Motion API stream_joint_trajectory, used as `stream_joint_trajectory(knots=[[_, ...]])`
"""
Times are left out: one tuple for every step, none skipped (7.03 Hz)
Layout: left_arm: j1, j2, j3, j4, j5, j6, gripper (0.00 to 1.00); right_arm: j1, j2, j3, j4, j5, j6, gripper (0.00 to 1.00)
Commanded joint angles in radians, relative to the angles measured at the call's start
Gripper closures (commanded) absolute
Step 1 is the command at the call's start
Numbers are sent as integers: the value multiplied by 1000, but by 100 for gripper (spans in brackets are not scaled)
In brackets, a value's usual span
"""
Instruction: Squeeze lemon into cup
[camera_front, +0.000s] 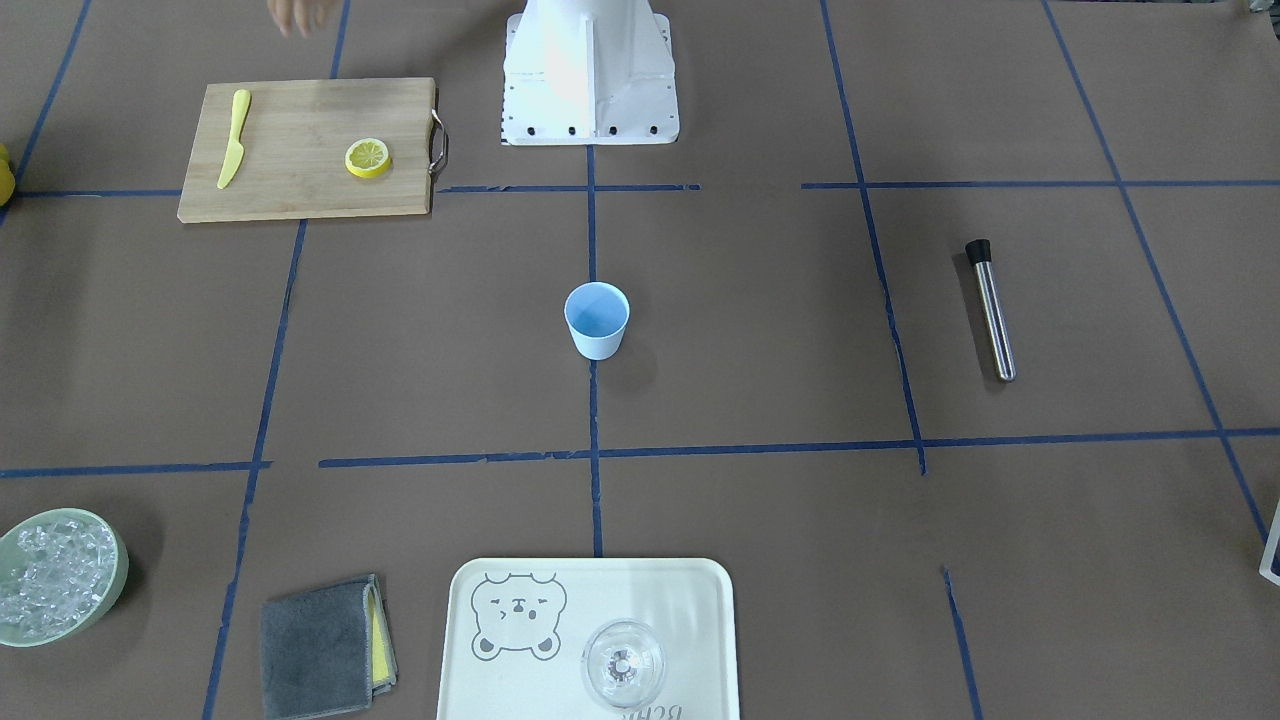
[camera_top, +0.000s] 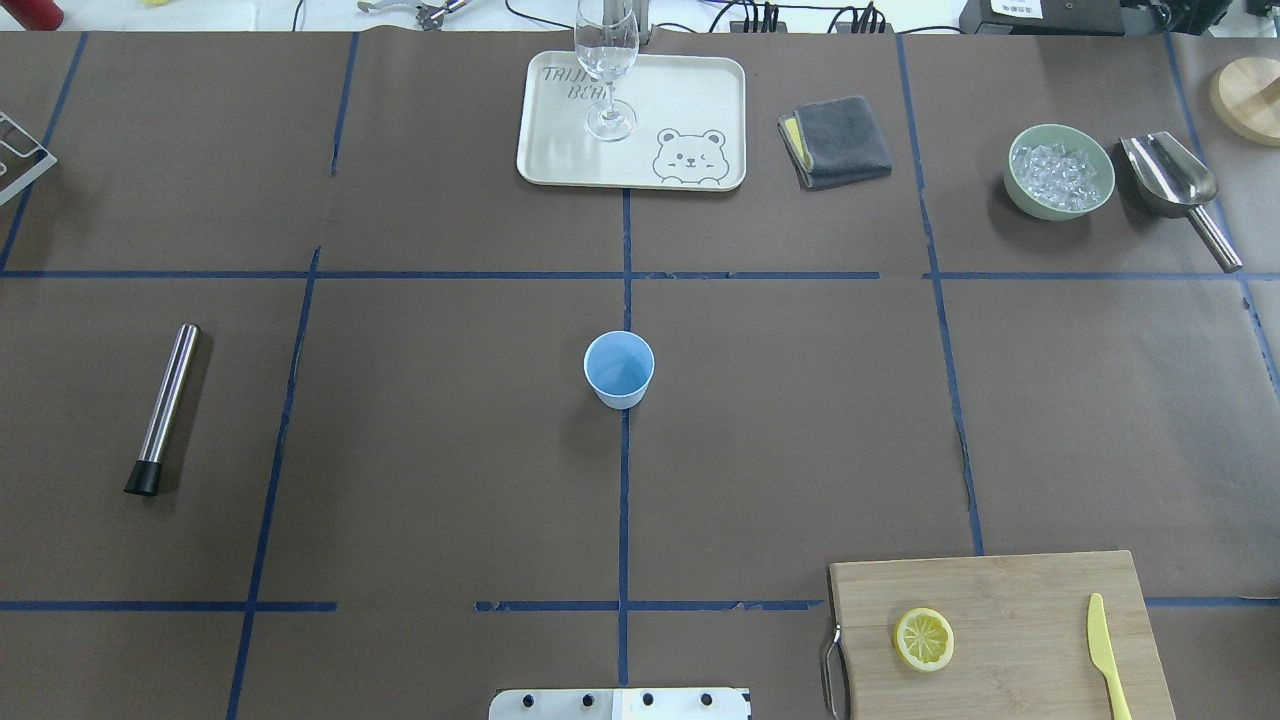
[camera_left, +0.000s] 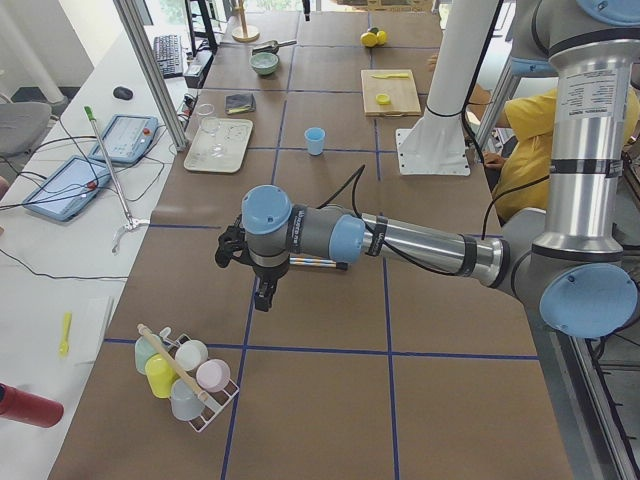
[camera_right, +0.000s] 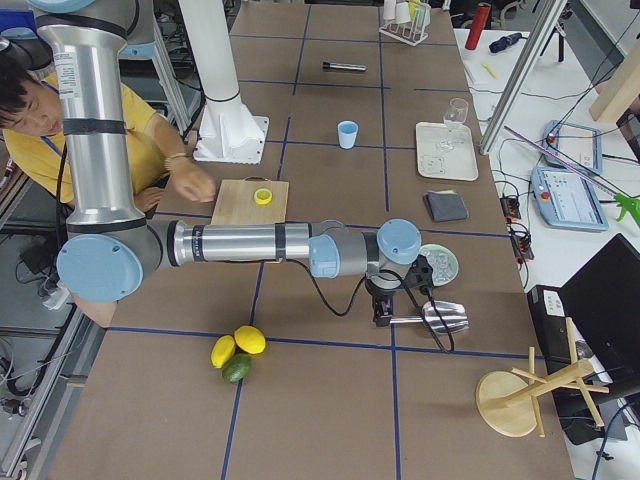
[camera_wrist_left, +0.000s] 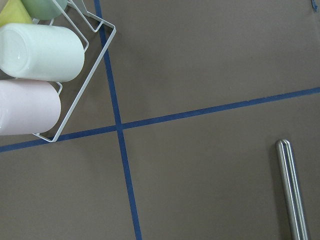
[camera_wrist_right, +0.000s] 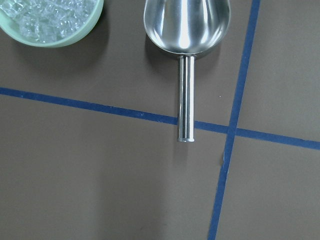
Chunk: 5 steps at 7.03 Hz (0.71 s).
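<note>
Left end effector (camera_left: 262, 292) hangs near the mug rack (camera_left: 188, 378), can't tell if apart or together. Cup (camera_top: 619, 368) upright mid-worktop (camera_top: 400, 480). Lemon (camera_top: 923, 638) flat on cutting board (camera_top: 1010, 600). Right end effector (camera_right: 384, 308) by the scoop (camera_right: 445, 316), grip state also unreadable.

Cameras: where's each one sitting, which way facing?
Front-facing: across the table, steeply down on the cup; base shows.
Overhead: behind the base, forward and down; base edge.
Exterior left: table's end; left arm near.
Exterior right: opposite end; right arm near.
Left wrist: down on muddler, cup rack; no arm visible.
Right wrist: down on ice scoop; no arm visible.
Front-facing and overhead share cup, lemon slice.
</note>
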Motion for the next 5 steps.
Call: stream_joint_trajectory(knots=[[0, 1, -11, -2, -1, 1, 0, 0, 1, 3, 3, 0, 1, 0], [0, 1, -11, -2, -1, 3, 0, 0, 3, 17, 3, 0, 1, 0], [-2, 1, -14, -2, -1, 3, 0, -2, 1, 20, 3, 1, 1, 0], [0, 1, -15, -2, -1, 3, 0, -5, 0, 33, 8, 3, 3, 0], [0, 1, -15, -2, -1, 4, 0, -26, 0, 71, 17, 7, 4, 0]])
